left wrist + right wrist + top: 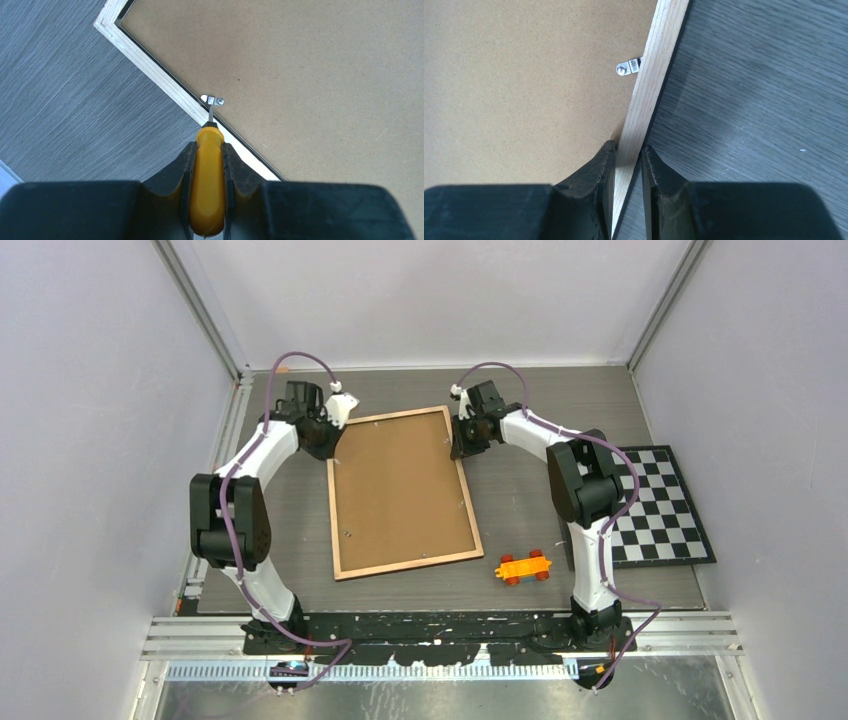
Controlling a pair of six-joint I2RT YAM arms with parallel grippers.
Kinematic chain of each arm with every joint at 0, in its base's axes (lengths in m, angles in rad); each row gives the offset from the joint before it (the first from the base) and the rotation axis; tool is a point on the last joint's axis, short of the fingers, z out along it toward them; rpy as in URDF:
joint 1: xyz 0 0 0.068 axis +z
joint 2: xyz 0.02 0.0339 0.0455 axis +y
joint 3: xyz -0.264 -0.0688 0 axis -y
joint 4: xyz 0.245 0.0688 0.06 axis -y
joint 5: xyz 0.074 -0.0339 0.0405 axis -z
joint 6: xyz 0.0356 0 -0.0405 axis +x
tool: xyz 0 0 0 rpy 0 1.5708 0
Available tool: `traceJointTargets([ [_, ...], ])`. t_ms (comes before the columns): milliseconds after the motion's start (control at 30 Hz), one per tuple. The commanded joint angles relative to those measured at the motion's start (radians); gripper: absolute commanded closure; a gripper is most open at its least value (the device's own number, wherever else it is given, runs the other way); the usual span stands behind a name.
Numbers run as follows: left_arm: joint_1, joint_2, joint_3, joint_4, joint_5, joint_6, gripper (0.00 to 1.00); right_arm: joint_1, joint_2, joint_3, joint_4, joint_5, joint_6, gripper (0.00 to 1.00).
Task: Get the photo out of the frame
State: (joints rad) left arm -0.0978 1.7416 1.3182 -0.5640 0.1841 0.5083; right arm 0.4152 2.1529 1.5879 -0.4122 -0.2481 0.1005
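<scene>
The left claw point(207, 148) pinches a screwdriver point(208, 192), tip at a clip point(213, 100). The right claw point(628, 150) pinches the frame point(651, 75) rim.

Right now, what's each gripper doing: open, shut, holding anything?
Left gripper: closed on a yellow-handled screwdriver.
Right gripper: closed on the wooden rim of the frame.

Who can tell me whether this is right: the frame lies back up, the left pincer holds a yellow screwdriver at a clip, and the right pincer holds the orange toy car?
One thing is wrong. The right wrist view shows the right pincer clamped on the frame at its rim, not on the toy car, which lies free beside the frame. The rest stands.
</scene>
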Motion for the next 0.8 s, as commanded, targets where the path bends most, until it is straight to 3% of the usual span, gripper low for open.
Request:
traceJointTargets([
  [0,-0.002,-0.008,-0.021,0.087,0.004,-0.032,1.00,0.020,0.014,-0.012,-0.162,-0.042,-0.069,1.00],
  [367,-0.014,-0.010,-0.061,0.055,0.148,-0.097,1.00,0.020,0.007,-0.018,-0.176,-0.045,-0.084,0.99],
  [767,-0.016,-0.045,-0.074,-0.017,0.184,-0.068,1.00,0.018,0.015,-0.001,-0.175,-0.031,-0.085,1.00],
])
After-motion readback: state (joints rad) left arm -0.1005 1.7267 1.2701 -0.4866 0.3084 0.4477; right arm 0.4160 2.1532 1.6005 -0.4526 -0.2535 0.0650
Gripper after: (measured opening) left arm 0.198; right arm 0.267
